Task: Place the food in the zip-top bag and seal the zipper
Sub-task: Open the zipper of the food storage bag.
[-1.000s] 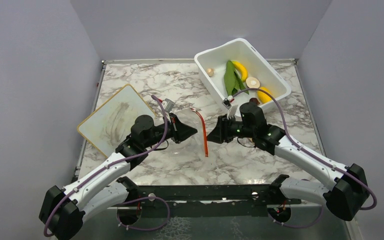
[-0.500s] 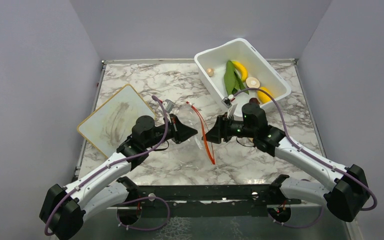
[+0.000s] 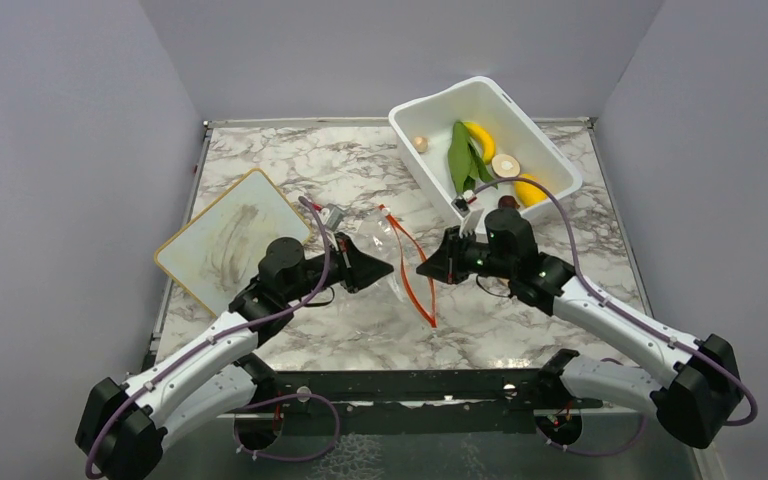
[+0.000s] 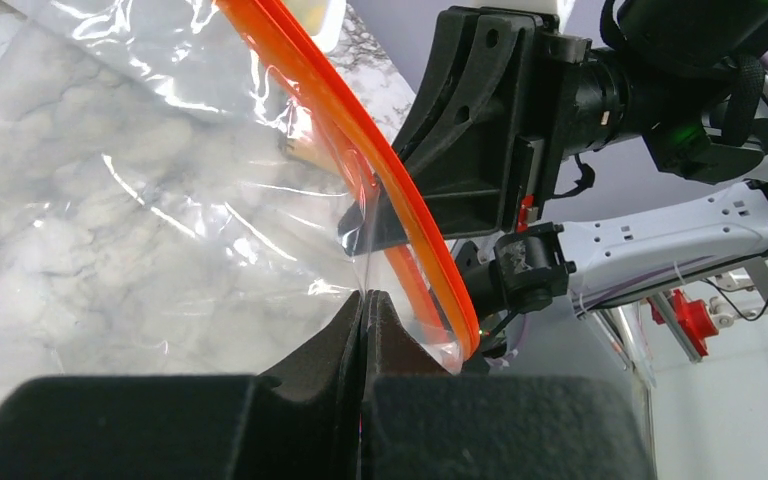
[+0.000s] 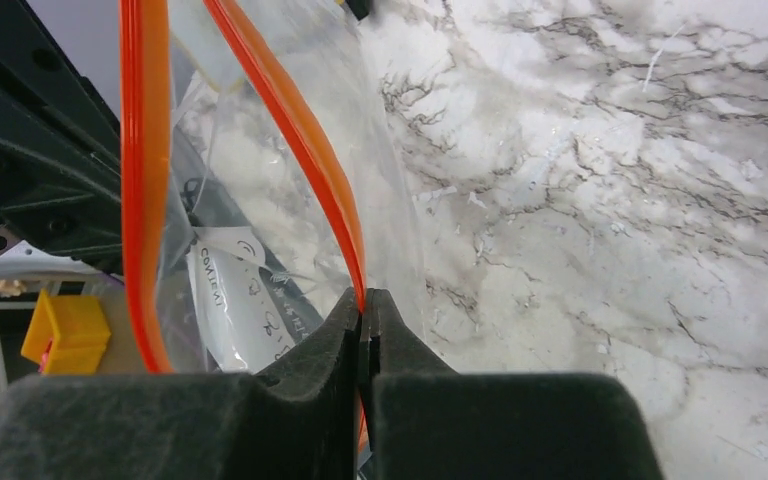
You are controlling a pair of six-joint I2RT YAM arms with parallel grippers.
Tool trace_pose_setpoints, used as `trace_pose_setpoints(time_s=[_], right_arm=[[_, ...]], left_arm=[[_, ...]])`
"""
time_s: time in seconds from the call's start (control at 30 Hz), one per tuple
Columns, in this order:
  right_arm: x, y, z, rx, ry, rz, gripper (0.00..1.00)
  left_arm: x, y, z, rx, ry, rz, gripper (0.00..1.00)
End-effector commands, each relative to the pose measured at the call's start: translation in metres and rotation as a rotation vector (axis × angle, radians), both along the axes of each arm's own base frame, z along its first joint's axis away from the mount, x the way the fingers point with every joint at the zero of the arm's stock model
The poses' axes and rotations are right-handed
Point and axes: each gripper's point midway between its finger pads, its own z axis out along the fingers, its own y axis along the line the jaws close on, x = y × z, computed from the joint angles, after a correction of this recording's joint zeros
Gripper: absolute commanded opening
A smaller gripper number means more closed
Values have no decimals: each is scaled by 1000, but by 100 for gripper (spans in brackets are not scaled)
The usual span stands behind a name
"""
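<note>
Glistening floppy bag, orange zipper

We see the clear zip-top bag pinched between left end effector and right end effector, its orange zipper seemingly parted; the food lies beyond the right.

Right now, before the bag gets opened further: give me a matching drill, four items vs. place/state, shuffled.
Column 1
1. left gripper
2. right gripper
3. banana
4. flat board

Column 2
a. lying in the white tub
b. shut on the red-orange zipper
c. flat on the left side of the table
d. shut on clear film of the zip-top bag, beside the zipper

Pairs: 1-d, 2-b, 3-a, 4-c
</note>
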Motion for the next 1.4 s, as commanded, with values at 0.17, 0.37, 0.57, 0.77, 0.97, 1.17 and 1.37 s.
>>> trace_pose_setpoints(time_s=[0.17, 0.37, 0.57, 0.77, 0.97, 1.17, 1.37], right_arm=[[5, -22, 50, 3, -198, -75, 1], [7, -29, 76, -3, -245, -96, 1], [9, -20, 61, 5, -169, -98, 1], [9, -2, 43, 27, -77, -49, 1], [15, 9, 44, 76, -50, -55, 1], [15, 13, 39, 83, -20, -49, 1], [17, 12, 35, 68, -20, -52, 1]], left_arm=[[-5, 7, -6, -3, 1, 27, 0], [-1, 9, -17, 40, 50, 51, 34], [0, 7, 8, 63, 68, 39, 65], [-5, -3, 56, -10, 44, -21, 87], [6, -13, 42, 39, 90, -35, 100], [23, -22, 22, 104, 176, -7, 98], [33, -19, 7, 221, 184, 14, 84]])
